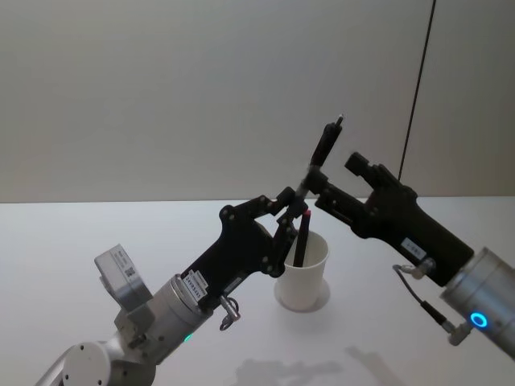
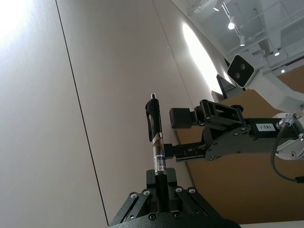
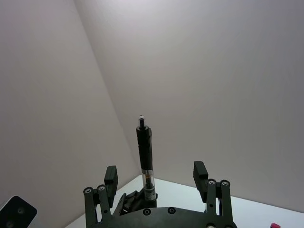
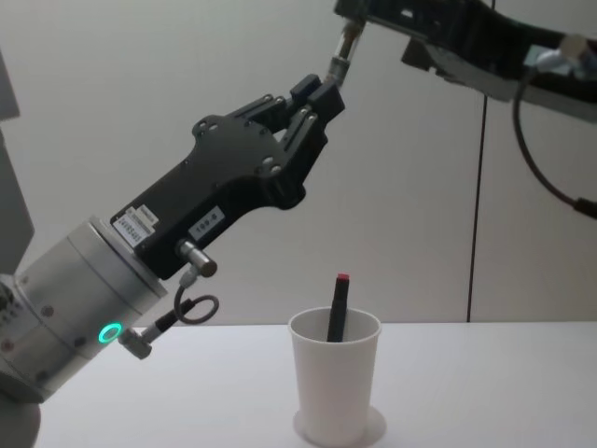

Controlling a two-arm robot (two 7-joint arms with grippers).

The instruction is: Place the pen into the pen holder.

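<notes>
White table (image 1: 96, 241) below us, we hold the pen (image 1: 319, 158) aloft above the pen holder (image 1: 302, 272), our left gripper (image 1: 288, 211) clamped on its lower end and our right gripper (image 3: 156, 178) spread open beside it. Its long axis runs near upright, clicker end up. We judge a handover to our right gripper comes next, then lowering beside the red-tipped pen (image 4: 337, 308) inside.

The pen holder (image 4: 334, 387) looks like matt white paper (smooth-walled); the pen (image 2: 156, 142) is glossy plastic.
</notes>
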